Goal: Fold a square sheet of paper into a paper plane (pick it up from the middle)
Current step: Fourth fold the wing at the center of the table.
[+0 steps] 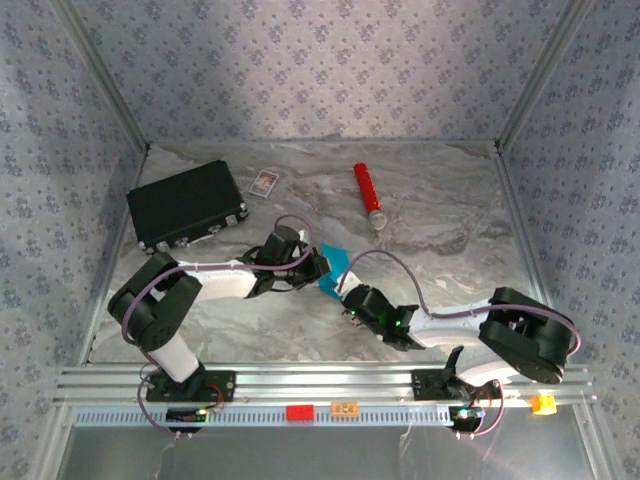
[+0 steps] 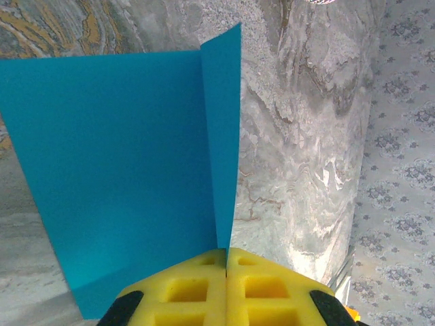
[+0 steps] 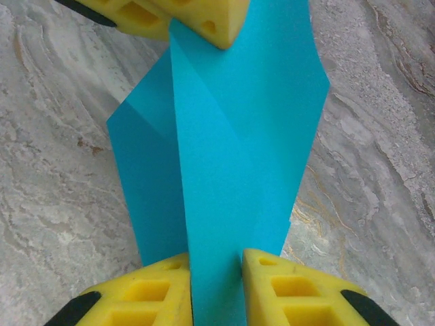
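Between left claw [image 2: 225, 254] and right claw [image 3: 216, 257], paper [image 3: 238, 136]

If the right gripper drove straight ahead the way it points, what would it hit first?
The paper sits inside the right gripper; beyond that, likely the left gripper pinching the paper's far end, though depth is unclear.

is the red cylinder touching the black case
No, the red cylinder lies well apart from the black case, with the small white card between them.
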`<action>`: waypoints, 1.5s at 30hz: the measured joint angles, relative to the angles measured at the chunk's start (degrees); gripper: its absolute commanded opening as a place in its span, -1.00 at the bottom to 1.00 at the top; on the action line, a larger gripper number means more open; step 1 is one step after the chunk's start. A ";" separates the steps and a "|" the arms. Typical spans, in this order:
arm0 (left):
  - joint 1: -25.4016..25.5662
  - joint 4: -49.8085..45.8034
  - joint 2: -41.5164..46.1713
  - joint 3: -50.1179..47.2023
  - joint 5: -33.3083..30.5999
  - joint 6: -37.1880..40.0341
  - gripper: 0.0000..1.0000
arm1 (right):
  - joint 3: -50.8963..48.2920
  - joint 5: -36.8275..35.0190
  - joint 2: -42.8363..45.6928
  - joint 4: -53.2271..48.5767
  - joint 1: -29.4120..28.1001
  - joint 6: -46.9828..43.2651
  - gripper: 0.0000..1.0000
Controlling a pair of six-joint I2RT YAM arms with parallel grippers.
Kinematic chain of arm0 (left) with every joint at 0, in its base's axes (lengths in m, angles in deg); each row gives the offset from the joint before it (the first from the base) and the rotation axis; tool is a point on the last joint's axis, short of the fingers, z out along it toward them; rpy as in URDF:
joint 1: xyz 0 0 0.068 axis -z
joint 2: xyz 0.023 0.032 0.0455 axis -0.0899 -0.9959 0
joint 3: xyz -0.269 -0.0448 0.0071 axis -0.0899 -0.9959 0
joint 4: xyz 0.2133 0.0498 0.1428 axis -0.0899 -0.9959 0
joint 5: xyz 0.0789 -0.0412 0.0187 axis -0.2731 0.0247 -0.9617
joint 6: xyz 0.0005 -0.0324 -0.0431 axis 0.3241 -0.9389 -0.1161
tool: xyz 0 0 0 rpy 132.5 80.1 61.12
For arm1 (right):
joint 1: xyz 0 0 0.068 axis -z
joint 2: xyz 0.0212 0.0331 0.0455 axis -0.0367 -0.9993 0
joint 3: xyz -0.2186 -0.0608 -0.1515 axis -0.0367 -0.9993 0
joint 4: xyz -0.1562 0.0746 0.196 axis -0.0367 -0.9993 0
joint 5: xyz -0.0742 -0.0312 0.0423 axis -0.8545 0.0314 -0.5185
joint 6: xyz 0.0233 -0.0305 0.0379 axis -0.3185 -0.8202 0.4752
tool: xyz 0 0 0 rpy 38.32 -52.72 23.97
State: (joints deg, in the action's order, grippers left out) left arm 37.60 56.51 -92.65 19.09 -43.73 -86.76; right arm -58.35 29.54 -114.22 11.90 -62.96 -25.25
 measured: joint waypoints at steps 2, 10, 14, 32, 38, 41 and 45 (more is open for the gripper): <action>0.00 0.00 0.00 0.00 0.00 0.00 -0.94 | 0.00 -0.13 0.00 0.00 0.00 0.00 -0.57; 0.00 0.02 0.00 -0.02 0.00 0.07 -0.93 | 0.00 -0.15 0.00 0.00 0.00 0.02 -0.63; 0.00 0.02 0.00 -0.02 0.00 0.39 -0.93 | 0.00 -0.17 0.00 0.00 0.00 0.04 -0.68; 0.00 -0.48 2.03 -1.86 -2.67 0.68 -0.02 | 0.00 0.63 -0.90 0.00 0.68 2.29 -0.96; -0.24 -2.29 7.54 -3.58 -5.99 0.98 0.11 | 0.00 4.33 -1.75 1.46 2.86 5.33 -0.96; -0.39 -3.30 9.35 -3.87 -7.48 1.09 0.13 | -0.24 6.97 -1.86 2.78 4.35 6.78 -0.97; -0.76 -3.78 9.77 -4.35 -8.48 1.27 0.13 | -0.61 11.61 -1.88 4.09 6.84 8.59 -0.96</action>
State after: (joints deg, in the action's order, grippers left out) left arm 36.84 52.73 -82.88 14.74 -52.21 -85.50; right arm -58.96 41.15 -116.10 15.98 -56.12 -16.66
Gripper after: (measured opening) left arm 0.566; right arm 0.066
